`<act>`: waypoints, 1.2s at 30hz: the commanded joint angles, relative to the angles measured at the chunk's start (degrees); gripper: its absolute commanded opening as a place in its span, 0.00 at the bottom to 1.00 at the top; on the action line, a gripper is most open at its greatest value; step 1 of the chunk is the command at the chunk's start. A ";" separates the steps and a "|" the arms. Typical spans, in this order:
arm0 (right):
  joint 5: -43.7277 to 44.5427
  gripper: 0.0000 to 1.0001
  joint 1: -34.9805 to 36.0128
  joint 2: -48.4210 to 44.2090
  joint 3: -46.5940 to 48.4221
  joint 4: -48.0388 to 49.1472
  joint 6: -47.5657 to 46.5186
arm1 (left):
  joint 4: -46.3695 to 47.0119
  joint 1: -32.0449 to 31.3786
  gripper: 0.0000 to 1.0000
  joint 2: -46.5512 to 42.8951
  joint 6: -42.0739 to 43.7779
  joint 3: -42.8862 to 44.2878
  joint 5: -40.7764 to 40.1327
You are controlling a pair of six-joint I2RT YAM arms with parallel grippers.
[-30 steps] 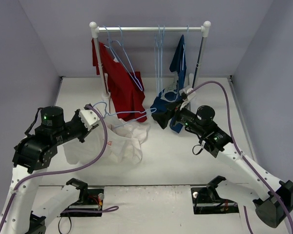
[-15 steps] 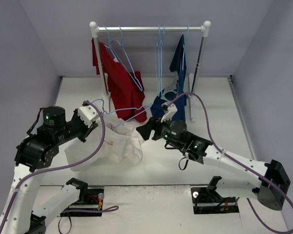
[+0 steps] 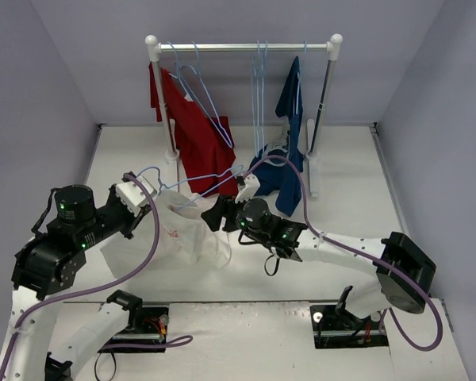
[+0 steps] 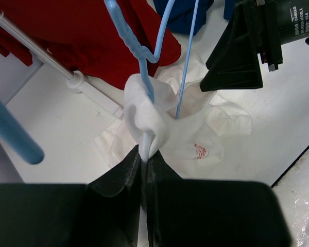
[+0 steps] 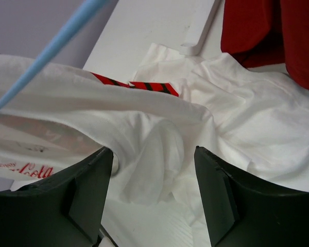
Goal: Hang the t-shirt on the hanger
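Note:
The white t-shirt (image 3: 189, 236) lies bunched on the table, with one part lifted. My left gripper (image 3: 147, 198) is shut on a fold of the t-shirt (image 4: 153, 116) together with the pale-blue hanger (image 4: 144, 72), whose wire runs through the cloth. The hanger (image 3: 192, 181) stretches right from my left gripper. My right gripper (image 3: 214, 214) is open at the t-shirt's right edge. In the right wrist view its jaws (image 5: 152, 154) stand wide apart around a hump of the t-shirt (image 5: 165, 144), with nothing held. The hanger bar (image 5: 46, 51) crosses above. The red logo (image 4: 200, 151) shows.
A clothes rack (image 3: 246, 47) stands at the back with a red shirt (image 3: 194, 135), a navy-blue shirt (image 3: 284, 167) and spare blue hangers (image 3: 259, 87). The rack's foot (image 4: 80, 82) is close behind the t-shirt. Purple walls close in on both sides.
My right arm has swung left from the navy-blue shirt to the t-shirt's right edge. My left arm has shifted a little left, still holding the t-shirt and hanger.

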 commanded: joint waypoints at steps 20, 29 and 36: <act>0.54 0.35 1.32 3.01 -0.73 10.42 0.61 | 4.74 -0.10 0.00 0.38 -1.33 0.13 1.09; 5.11 0.00 -2.56 -9.17 -3.75 0.16 -4.83 | 4.49 -0.10 0.00 -6.08 -0.29 -5.93 -0.86; 2.78 0.00 -9.40 -16.31 -2.66 -9.34 -7.94 | 4.44 -0.10 0.00 -9.59 2.10 -10.05 -1.05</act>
